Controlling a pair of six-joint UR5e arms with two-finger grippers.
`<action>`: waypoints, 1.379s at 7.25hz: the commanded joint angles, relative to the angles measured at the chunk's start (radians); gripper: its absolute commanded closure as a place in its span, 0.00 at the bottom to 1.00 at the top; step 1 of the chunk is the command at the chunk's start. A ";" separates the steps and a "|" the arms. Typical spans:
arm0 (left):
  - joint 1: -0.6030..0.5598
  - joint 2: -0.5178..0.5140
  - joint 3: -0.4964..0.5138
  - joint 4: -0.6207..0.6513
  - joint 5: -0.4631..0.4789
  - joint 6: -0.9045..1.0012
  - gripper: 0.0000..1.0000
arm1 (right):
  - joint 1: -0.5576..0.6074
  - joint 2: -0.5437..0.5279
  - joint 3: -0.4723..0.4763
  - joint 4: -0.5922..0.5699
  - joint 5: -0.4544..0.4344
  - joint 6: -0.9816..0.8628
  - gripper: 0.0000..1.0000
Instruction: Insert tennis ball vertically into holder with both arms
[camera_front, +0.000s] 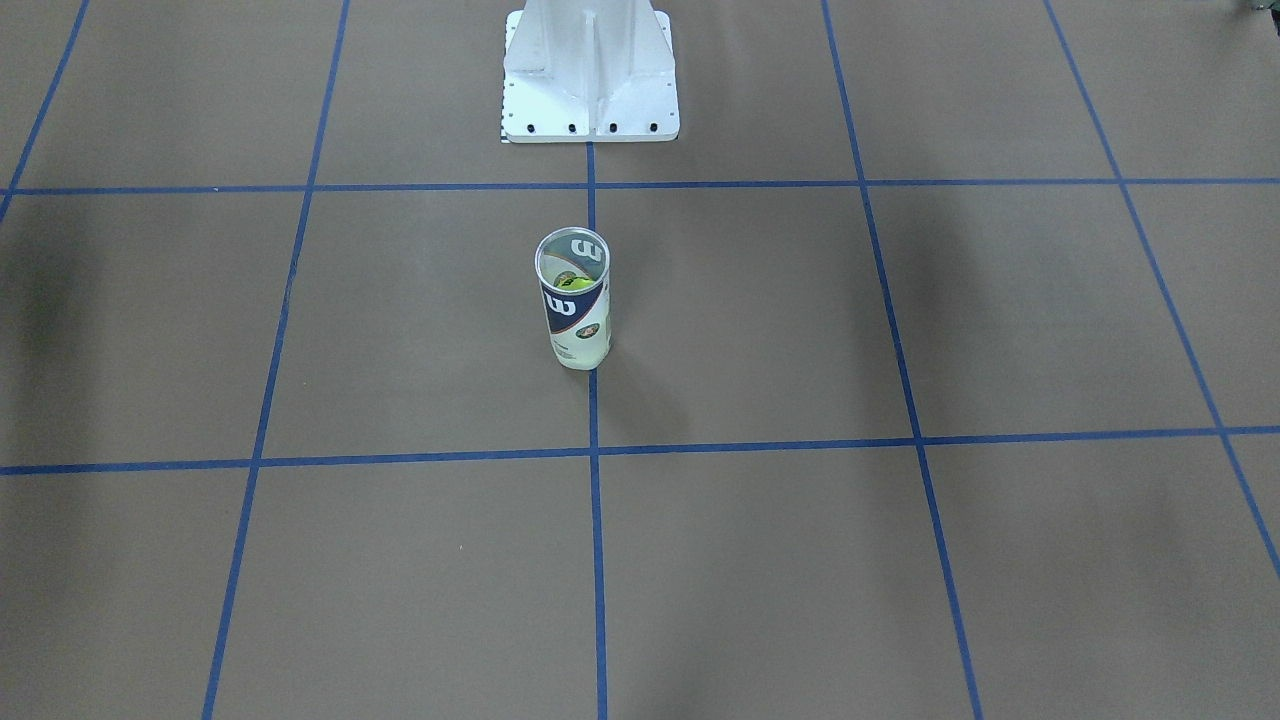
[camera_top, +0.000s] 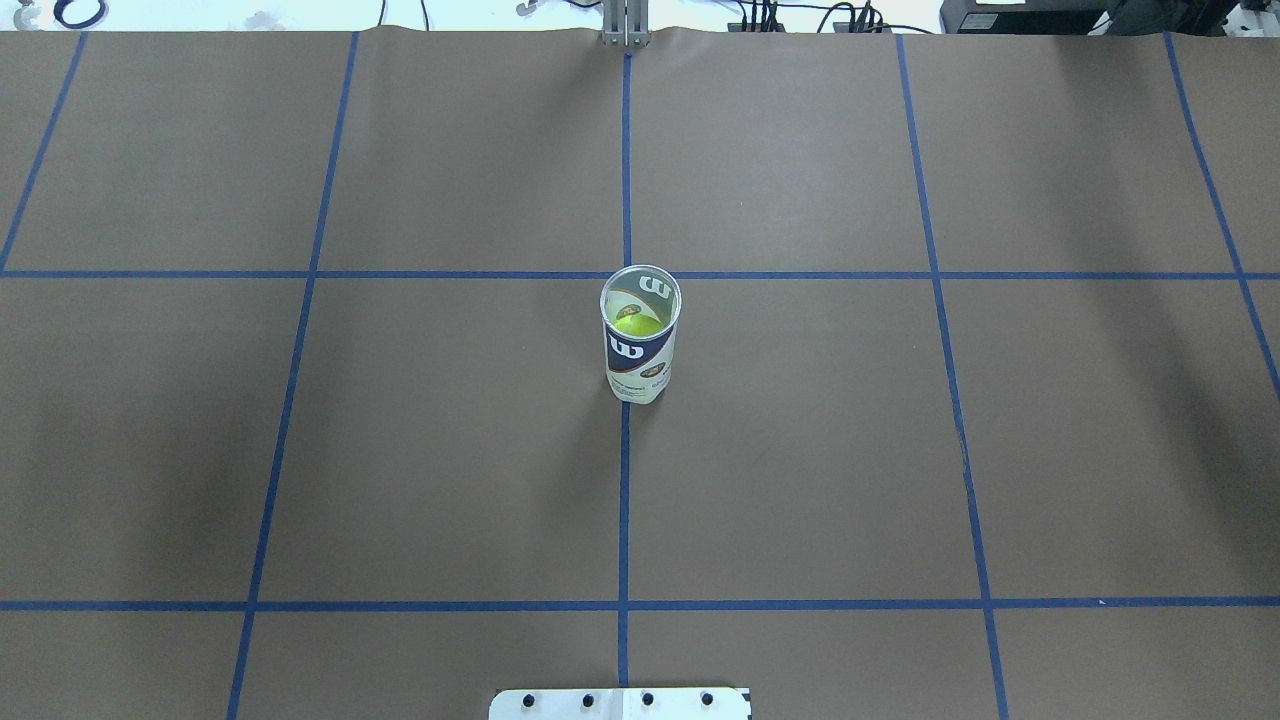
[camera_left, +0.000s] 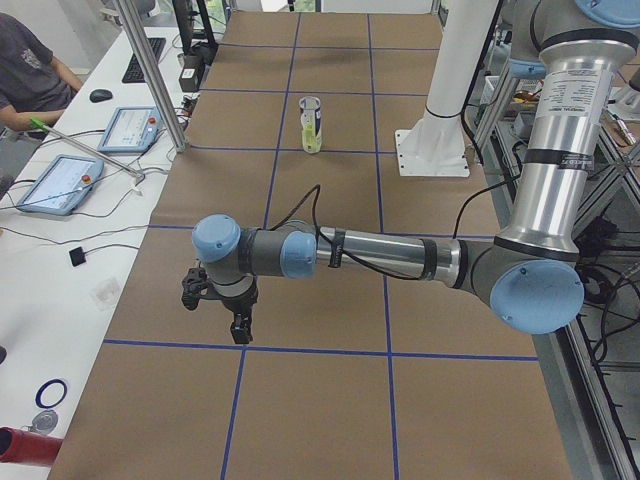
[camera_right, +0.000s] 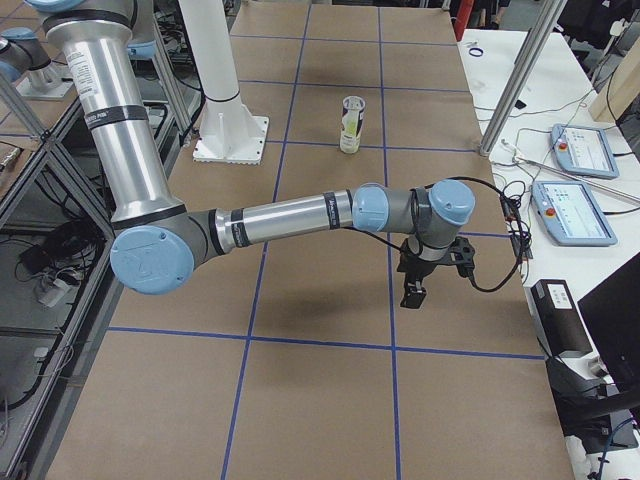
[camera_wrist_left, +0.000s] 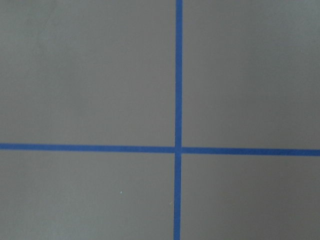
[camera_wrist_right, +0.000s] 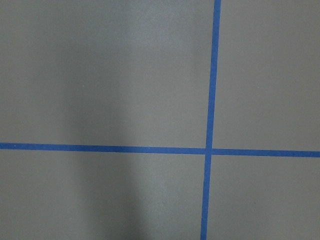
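- Facing the robot: clear plastic cylindrical holder (camera_front: 573, 300), navy-and-white label, stands upright on the brown desk (camera_front: 900, 560), mouth up, yellow-green tennis ball (camera_front: 575, 283) inside.
- Overhead: long axis vertical; unheld, it could topple if an arm sweeps past carelessly.
- Left side: left claw (camera_left: 238, 325) hangs far from the holder; open or closed, cannot tell.
- Right side: right claw (camera_right: 411, 290) likewise, unreadable.
- Wrists: only desk beneath each claw.

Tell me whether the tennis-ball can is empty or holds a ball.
Not empty: a yellow-green tennis ball shows inside the upright holder through its open top.
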 joint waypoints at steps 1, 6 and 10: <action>0.000 0.028 -0.028 0.006 -0.010 0.002 0.01 | -0.001 -0.005 0.013 0.006 -0.006 -0.003 0.01; 0.000 0.060 -0.043 -0.058 -0.043 0.001 0.01 | -0.004 -0.016 0.000 0.021 0.000 -0.001 0.01; 0.001 0.119 -0.041 -0.172 -0.043 -0.001 0.01 | -0.007 -0.054 0.024 0.023 -0.054 0.003 0.01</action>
